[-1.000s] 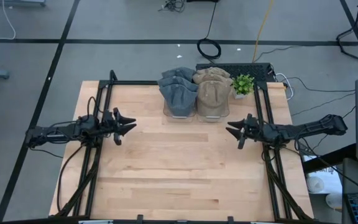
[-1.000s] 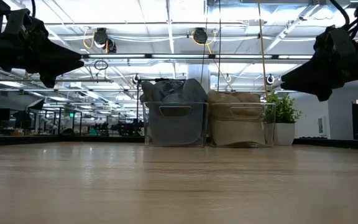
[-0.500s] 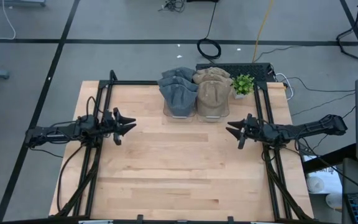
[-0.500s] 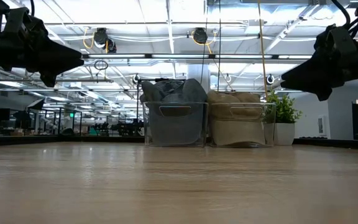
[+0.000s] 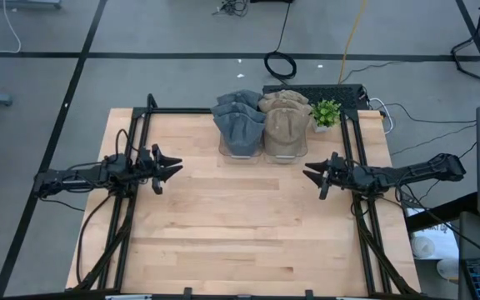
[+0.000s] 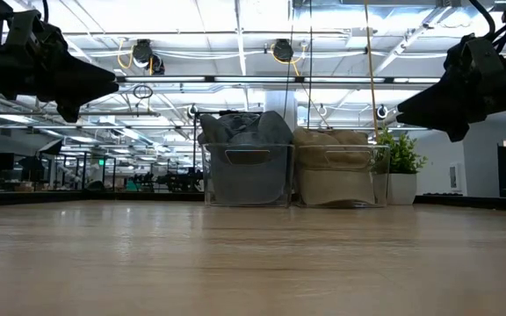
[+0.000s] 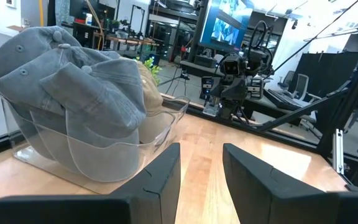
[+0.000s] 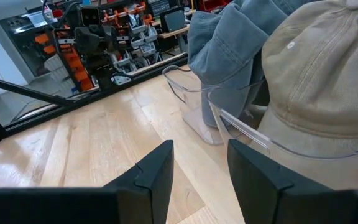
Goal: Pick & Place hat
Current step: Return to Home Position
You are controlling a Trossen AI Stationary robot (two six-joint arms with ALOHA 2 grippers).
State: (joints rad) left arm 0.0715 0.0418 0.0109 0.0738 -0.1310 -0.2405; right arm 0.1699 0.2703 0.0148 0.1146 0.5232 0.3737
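A stack of blue-grey denim caps (image 5: 239, 121) sits in a clear plastic bin at the table's far edge, beside a stack of tan caps (image 5: 285, 123) in a second clear bin. Both stacks show in the low view, blue caps (image 6: 246, 154) left of tan caps (image 6: 339, 162). My left gripper (image 5: 173, 167) hovers open above the table's left side, pointing right. My right gripper (image 5: 311, 175) hovers open above the right side, pointing left. The left wrist view shows the blue caps (image 7: 73, 81); the right wrist view shows the tan caps (image 8: 328, 74) and blue caps (image 8: 241, 43).
A small potted green plant (image 5: 327, 112) stands at the far right corner, beside the tan caps' bin. Black rails (image 5: 132, 208) run along the table's left and right sides. Bare wood (image 5: 240, 217) stretches between the arms and toward the near edge.
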